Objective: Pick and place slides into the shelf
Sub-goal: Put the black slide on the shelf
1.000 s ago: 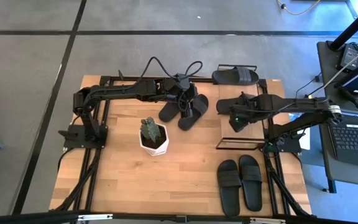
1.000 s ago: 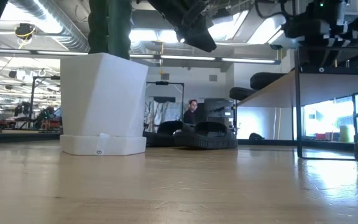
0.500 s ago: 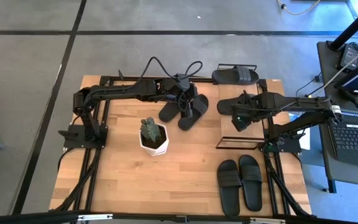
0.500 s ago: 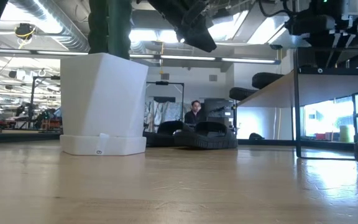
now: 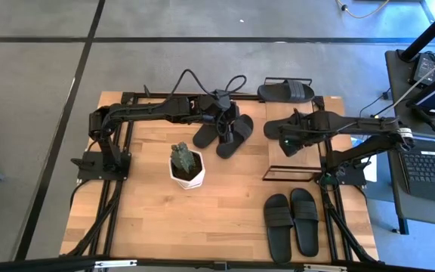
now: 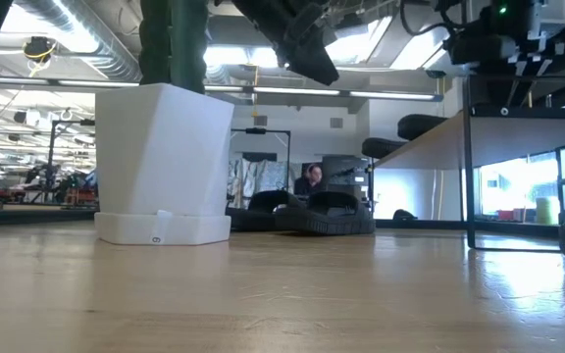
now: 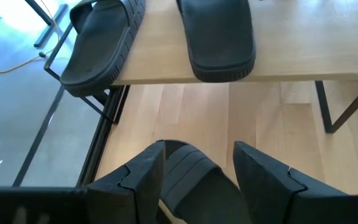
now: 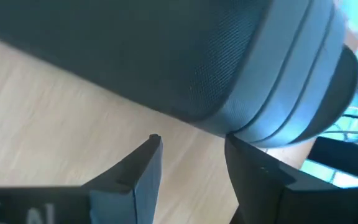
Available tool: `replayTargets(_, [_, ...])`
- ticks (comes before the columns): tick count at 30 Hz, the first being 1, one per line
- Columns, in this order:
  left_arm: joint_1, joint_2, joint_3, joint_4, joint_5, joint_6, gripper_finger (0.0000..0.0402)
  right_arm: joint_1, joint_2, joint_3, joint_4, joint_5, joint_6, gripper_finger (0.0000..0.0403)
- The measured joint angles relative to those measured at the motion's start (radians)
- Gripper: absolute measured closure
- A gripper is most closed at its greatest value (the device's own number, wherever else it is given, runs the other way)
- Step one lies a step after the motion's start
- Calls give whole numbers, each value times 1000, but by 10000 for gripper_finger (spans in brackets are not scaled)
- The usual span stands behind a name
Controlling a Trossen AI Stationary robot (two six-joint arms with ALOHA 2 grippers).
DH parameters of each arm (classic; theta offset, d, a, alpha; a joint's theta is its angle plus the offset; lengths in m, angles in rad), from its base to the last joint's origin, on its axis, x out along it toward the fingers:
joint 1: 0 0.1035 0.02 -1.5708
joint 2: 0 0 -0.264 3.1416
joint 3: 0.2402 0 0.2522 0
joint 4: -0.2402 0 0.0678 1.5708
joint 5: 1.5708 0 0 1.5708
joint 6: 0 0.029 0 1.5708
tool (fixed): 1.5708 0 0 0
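While both arms hang over the far half of the table [image 5: 225, 204], neither claw has a slide pinched.

Left gripper [image 5: 223, 119]: above the loose pair of slides [image 5: 225, 136] lying just past the white plant pot [image 5: 186, 169]. Wrist view shows its two fingers [image 7: 143, 180] spread, with a strap directly between and below them but not squeezed. From the high view the pair runs diagonally, toes toward the shelf side; the fingers look to straddle one slide across its width rather than along it.

Right gripper [image 5: 288, 140]: over the shelf [image 5: 308, 162], beside the slide [image 5: 276, 127] resting on the shelf's board. Wrist view shows fingers [image 8: 138, 168] parted, a sole edge passing just ahead of the gap, not clamped.

Other slides: one [image 5: 286, 92] at the shelf's far edge; a pair [image 5: 291, 222] flat on the table near the front, toes pointing toward the shelf, well apart from either claw.

Judgement: the pivotal relation is right claw to the slide on the shelf. It lies just ahead of the jaws, not between them. The left arm is clearly nearer the loose pair; the front pair falls to the right arm.
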Motion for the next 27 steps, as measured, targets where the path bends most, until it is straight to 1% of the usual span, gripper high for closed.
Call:
replayTargets(5, [0, 0, 0, 1, 0, -2, 220, -36, 34, 0, 24, 54, -23, 226])
replayTargets(9, [0, 0, 0, 1, 0, -3, 220, -65, 57, 0, 67, 68, -56, 226])
replayTargets(18, [0, 0, 0, 1, 0, -3, 220, -126, 78, 0, 109, 138, -57, 226])
replayTargets(22, [0, 0, 0, 1, 0, -3, 220, -139, 78, 0, 124, 124, -63, 226])
replayTargets(27, [0, 0, 0, -1, 0, -3, 220, -132, 75, 0, 125, 31, -106, 226])
